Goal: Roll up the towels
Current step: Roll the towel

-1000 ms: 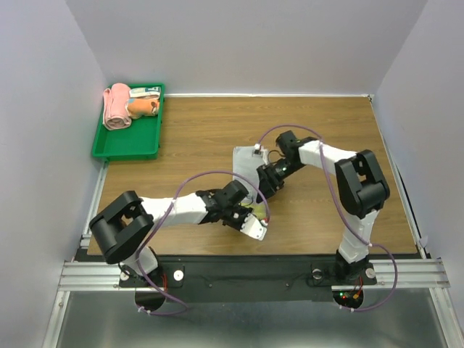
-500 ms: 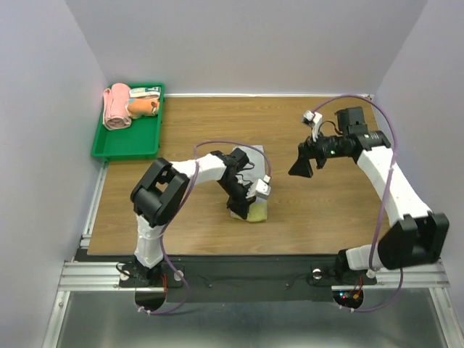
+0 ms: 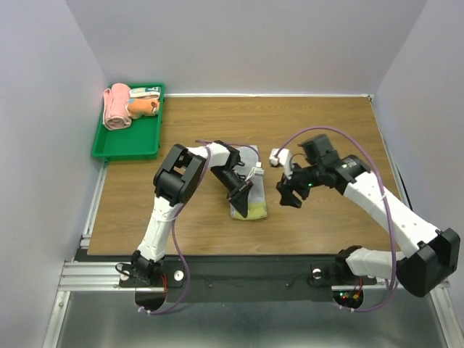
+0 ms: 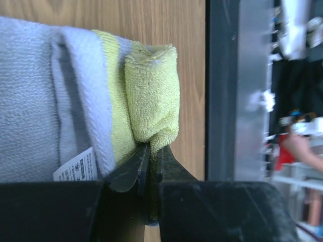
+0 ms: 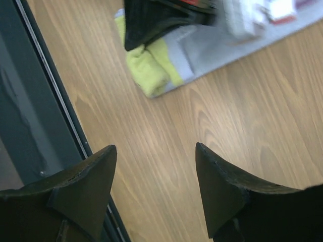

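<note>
Orange towel (image 3: 141, 107) sits far to the left of both pincers, in a green tray (image 3: 123, 148) at the back corner of the counter (image 3: 326, 123). A pink towel roll (image 3: 116, 107) touches its left side.

Near the middle of the counter, the left pincer (image 3: 241, 194) (image 4: 150, 151) has its jaws nearly closed. They pinch the rolled-up yellow edge of the yellow-green towel (image 3: 255, 210) (image 4: 151, 96) (image 5: 146, 70). The towel's grey part lies flat on the wood beyond the pincer, with a white care label (image 4: 75, 166) close beside the jaws.

Just right of that towel, and not touching it, the right pincer (image 3: 288, 196) (image 5: 154, 166) hovers over bare wood. Its jaws stand wide apart with nothing between them.
</note>
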